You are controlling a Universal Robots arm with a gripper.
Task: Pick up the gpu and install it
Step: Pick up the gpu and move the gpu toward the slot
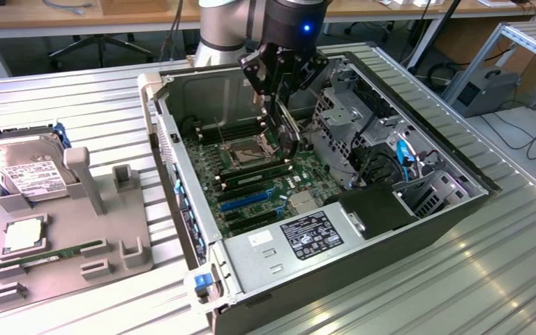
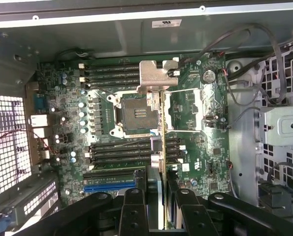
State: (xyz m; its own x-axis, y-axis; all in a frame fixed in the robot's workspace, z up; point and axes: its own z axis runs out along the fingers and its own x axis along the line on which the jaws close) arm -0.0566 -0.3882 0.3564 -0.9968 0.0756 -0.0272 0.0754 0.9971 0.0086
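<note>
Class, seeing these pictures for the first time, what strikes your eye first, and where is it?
The open computer case dominates the middle of the exterior view, its green motherboard laid bare. Above it the gripper holds the gpu on edge over the board. On the exterior view's left, a grey tray carries a hard drive.

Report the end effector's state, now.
End effector: closed on the gpu, which it holds edge-on above the motherboard.
</note>
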